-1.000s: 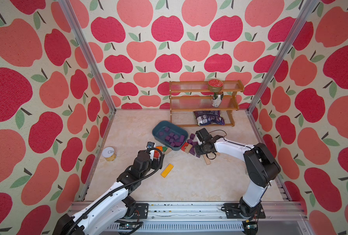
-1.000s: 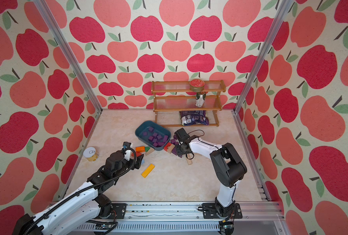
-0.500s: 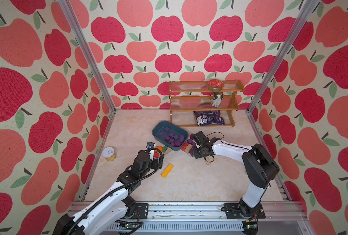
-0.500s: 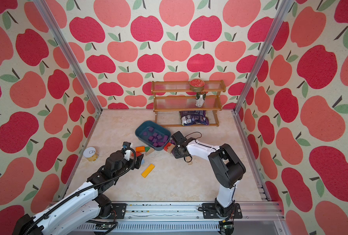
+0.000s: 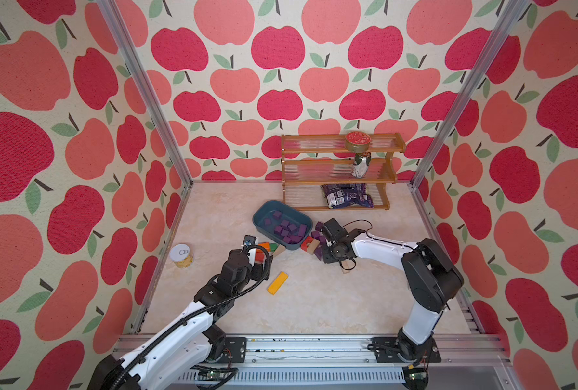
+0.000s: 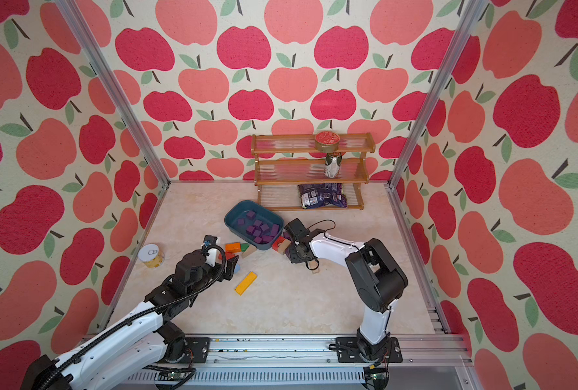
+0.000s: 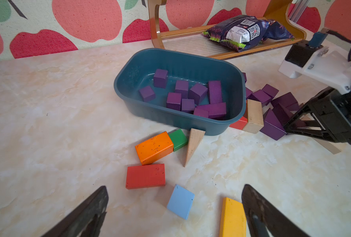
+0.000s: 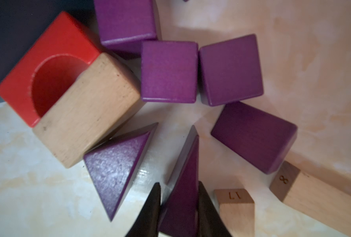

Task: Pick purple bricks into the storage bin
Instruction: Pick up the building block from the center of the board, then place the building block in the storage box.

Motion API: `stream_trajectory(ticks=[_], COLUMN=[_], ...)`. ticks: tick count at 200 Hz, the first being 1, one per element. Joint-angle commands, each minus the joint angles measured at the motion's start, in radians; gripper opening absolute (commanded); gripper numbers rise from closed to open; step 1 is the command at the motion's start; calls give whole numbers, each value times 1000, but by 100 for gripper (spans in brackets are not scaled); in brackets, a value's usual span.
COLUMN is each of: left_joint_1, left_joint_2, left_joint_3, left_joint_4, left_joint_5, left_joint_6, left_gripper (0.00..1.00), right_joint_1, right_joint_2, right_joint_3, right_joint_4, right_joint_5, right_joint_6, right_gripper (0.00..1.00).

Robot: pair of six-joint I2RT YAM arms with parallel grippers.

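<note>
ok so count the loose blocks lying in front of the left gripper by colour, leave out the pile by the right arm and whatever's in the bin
orange block: 1
green block: 1
red block: 1
light blue block: 1
yellow block: 1
tan wedge: 1
total: 6

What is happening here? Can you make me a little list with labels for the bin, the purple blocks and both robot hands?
Bin: storage bin, teal, in front of the wooden rack
Inside bin: about ten purple bricks
Outside bin: loose purple bricks right beside it
Right gripper: shut on a purple wedge
Left gripper: open, empty, near the red block
</note>
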Motion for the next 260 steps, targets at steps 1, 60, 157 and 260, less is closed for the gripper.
stream_trajectory(ticks=[1,60,157,260], left_joint_1=[6,8,11,27], left_joint_2=[8,15,17,14], left_joint_3=[-5,-4,-4,-5], left_joint_4=[11,14,13,4], left_joint_5=[15,17,19,4], left_joint_6=[-8,-11,-13,-29], left_gripper=[99,99,99,99], right_joint_1=[5,8,25,27], right_joint_2=[-8,-80,-167,-88], right_joint_3=[5,30,136,379], right_joint_4=[-34,-69,-126,-144], right_joint_5=[21,17,-3,-66], right_joint_6=[13,13,1,-54], right_gripper=[18,18,18,19])
